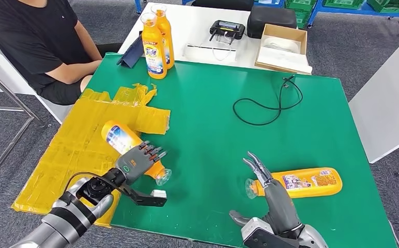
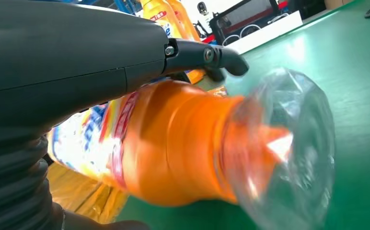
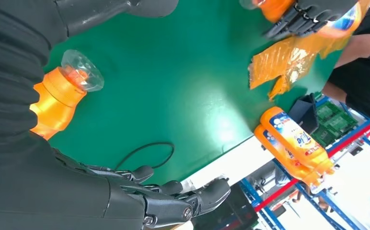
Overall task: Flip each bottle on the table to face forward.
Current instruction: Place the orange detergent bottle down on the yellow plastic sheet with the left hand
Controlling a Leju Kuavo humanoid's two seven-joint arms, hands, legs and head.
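The left hand (image 1: 138,161) is open over the neck end of a lying orange detergent bottle (image 1: 122,140), fingers straight across the shoulder, not gripping it, at about seven o'clock on the green table (image 1: 213,103), right where the yellow taped sheet (image 1: 83,150) meets the green. The left wrist view shows the clear cap (image 2: 283,148) jutting past the hand, label (image 2: 92,134) turned partly sideways. To do this step well, I'd say the hand should roll the bottle about its long axis with a firm hold on the shoulder, not the slick cap, and stop when the printed label faces out. That bottle's long axis runs from ten o'clock to four o'clock, cap toward four. Over to the right hand (image 1: 270,191): fingers spread and straight, holding nothing, poised just beside the cap of the second lying bottle (image 1: 303,182) at five o'clock, not clearly touching. That one lies almost nine-to-three, cap toward nine, base toward three. Farther out at twelve o'clock, two upright detergent bottles (image 1: 156,41) stand at the table's far edge, labels forward. A black cable (image 1: 270,106) loops at one o'clock.
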